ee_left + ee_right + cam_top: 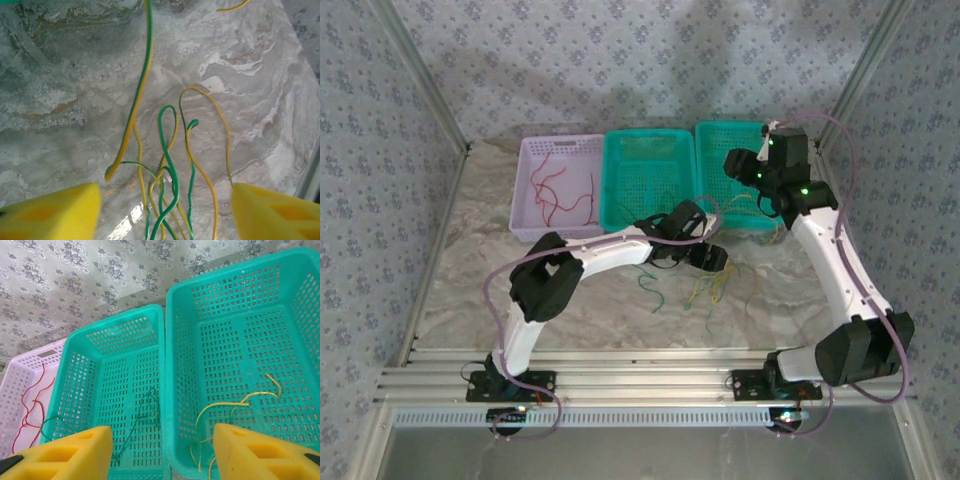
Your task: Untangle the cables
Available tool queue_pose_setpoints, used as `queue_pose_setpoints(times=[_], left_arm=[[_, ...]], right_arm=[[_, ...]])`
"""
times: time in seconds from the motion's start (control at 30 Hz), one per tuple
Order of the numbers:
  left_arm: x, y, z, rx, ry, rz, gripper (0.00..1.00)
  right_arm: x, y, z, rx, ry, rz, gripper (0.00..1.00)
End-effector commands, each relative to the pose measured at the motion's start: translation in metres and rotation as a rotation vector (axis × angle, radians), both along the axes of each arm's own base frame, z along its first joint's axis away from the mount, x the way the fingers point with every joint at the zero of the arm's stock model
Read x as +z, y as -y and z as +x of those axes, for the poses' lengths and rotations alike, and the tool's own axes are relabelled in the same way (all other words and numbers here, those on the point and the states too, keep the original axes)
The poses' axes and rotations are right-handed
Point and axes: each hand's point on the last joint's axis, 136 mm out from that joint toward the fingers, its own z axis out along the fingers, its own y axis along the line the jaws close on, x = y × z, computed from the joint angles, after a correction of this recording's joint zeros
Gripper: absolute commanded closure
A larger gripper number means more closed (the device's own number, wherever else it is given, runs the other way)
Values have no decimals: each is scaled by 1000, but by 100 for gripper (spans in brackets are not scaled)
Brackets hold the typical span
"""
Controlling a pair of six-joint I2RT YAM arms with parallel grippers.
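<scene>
Over at ten o'clock on the marble-look table (480, 270) sits a lilac basket (560, 141), and the red cables (565, 192) lie curled on its floor. Just beside it at twelve o'clock is a middle green basket (648, 135) with a thin green cable (145, 410) on its mesh bottom.

The left gripper (705, 257) hangs low over the middle of the table, just in front of that basket. Its yellow pads (55, 210) stand wide apart and grip nothing. A loose tangle of green and yellow cables (174, 180) lies flat on the table in the gap between them. From above, that tangle (705, 290) spreads towards six o'clock of the gripper.

At one o'clock, touching the middle one, is the right green basket (725, 126), with a few yellow cables (235, 405) lying in its near half. The right gripper (760, 165) is raised above this basket, pointing down towards the baskets. Its pads (265, 455) are parted about halfway, and they are empty.
</scene>
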Motion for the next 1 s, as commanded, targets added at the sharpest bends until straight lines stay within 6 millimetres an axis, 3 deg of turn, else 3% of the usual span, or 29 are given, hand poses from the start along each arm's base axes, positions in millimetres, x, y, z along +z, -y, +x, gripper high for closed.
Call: queue_pose_setpoints(times=[0.0,0.2,0.37,0.43,0.5,0.63,0.73,0.97], left_arm=[[9,10,3,-23,30,-8,45],[12,13,5,-26,31,-19,76],[16,15,7,-35,49,-12,87],[13,13,5,-39,41,-1,81],[12,8,1,-36,33,9,59],[13,-15,1,12,99,57,35],[14,-24,8,39,144,103,29],[8,-21,28,79,206,162,27]], right_arm=[[9,0,-7,-9,26,19,43],[14,-2,-17,-6,45,22,43],[13,-1,-31,-2,55,6,43],[11,2,-37,-7,57,-3,43],[11,4,-42,-11,63,-15,42],[10,6,-46,-11,64,-18,41],[11,4,-46,-3,68,-11,41],[14,0,-47,12,78,-4,41]])
